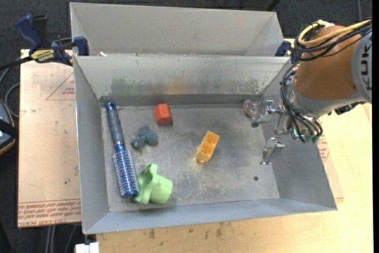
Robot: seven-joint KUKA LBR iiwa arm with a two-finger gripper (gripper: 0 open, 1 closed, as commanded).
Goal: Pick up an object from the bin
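The end effector [268, 154] hung low over bare floor at the right of the bin [177, 77], and I honestly couldn't tell if it was spread or pressed together. Nearest pick was the orange-yellow block [207, 147] mid-frame. The red cube [163, 114] and blue brush [120, 157] lay further left, probably just where they'd tumbled.

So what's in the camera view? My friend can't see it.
A robot arm's tool hangs over the right side of a grey metal bin. To its left lie a yellow block, a red block, a small grey toy, a blue hairbrush and a green toy.
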